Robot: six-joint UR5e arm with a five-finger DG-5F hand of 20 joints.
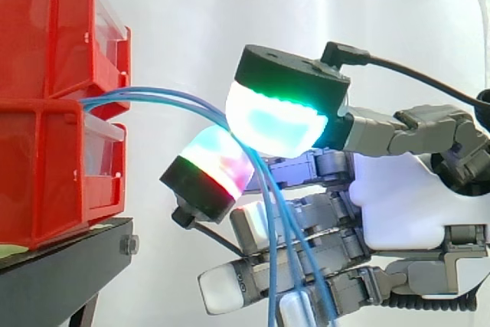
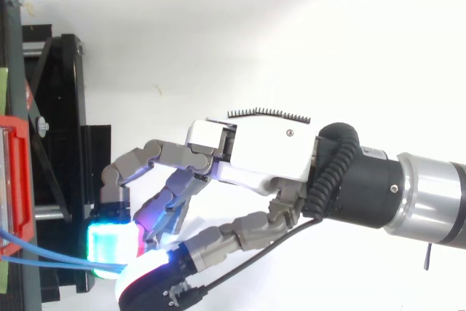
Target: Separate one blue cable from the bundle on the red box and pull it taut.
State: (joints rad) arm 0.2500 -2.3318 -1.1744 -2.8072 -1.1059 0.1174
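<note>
Blue cables (image 1: pixel 172 97) rightward from red bins (image 1: pixel 46 74), then down between hand's (image 1: pixel 406 197) pads (image 1: pixel 276 124)

A white curtain (image 1: pixel 230 5) hangs behind everything. At the lower left sits a black stand (image 1: pixel 61 269) — a silver bolt (image 1: pixel 129 245) at its front corner, a pale green strip (image 1: pixel 11 250) on top.
</note>
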